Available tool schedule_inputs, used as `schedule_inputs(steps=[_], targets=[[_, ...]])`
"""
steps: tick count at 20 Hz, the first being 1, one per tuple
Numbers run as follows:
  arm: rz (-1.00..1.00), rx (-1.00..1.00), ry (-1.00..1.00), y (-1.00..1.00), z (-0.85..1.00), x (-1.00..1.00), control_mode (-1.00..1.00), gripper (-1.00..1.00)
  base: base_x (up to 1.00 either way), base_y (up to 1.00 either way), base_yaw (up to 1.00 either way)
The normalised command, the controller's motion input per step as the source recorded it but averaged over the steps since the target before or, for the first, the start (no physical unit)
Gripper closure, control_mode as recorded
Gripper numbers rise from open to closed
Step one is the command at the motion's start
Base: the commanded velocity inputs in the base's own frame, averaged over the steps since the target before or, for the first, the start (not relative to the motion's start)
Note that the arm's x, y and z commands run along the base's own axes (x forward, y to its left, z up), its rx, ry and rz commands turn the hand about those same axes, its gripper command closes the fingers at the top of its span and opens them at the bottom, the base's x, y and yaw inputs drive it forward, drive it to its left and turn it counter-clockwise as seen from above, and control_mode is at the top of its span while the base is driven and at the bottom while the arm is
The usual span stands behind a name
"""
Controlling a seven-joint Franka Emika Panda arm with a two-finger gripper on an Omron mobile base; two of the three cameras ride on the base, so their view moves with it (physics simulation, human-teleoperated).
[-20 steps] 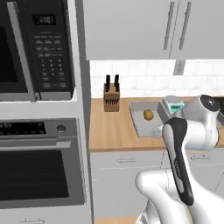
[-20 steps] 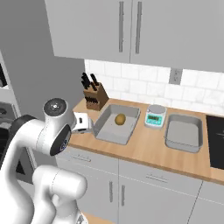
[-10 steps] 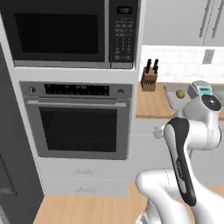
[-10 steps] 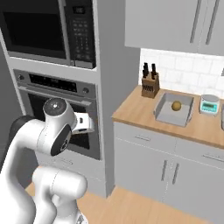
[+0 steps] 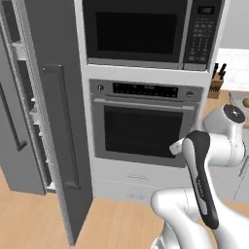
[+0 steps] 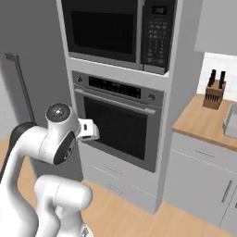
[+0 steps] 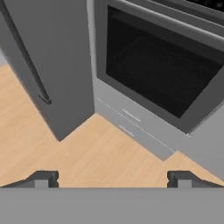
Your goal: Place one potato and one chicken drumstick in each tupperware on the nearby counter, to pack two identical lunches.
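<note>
The jaws are released and spread wide, grasping nothing; in the hand view the two dark fingertips (image 7: 43,178) stand far apart, and beyond them lie only the wooden floor (image 7: 87,153), the oven (image 7: 162,74) and the grey fridge door (image 7: 52,57) with its long handle. The oven is straight ahead of the jaws and a little to one side; the open fridge (image 5: 34,112) is on the other side, near.

The things of the task are well away from the jaws; the desk (image 6: 203,122) shows at the edge of the right base view, beyond the oven column, with the knife block (image 6: 214,91) on it; one corner of a tupperware (image 6: 231,121) is just visible there. In the left base view a potato (image 5: 246,102) seems to lie at the far edge, partly cut off; I cannot tell more.

I judge the robot is on the way to fetch food, probably from the fridge. The risk: the arm is folded close to the oven front, so a turn of the base could knock the elbow or hand against the oven handle (image 6: 115,104) or the open fridge door; also only one potato is visible, and no drumstick, so the count for each box may go wrong.
</note>
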Motion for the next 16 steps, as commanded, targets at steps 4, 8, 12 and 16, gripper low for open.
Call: schedule_inputs(steps=[4,8,12,16], targets=[[0.0,0.0,0.0,0.0,0.0,0.0,1.0,-1.0,0.0,1.0,-0.32],[0.0,0.0,0.0,0.0,0.0,0.0,1.0,-1.0,-0.78,0.81,-0.4],[0.0,0.0,0.0,0.0,0.0,0.0,1.0,-1.0,-0.98,0.89,-0.32],[0.0,0.0,0.0,0.0,0.0,0.0,1.0,-1.0,-0.17,1.0,-0.21]])
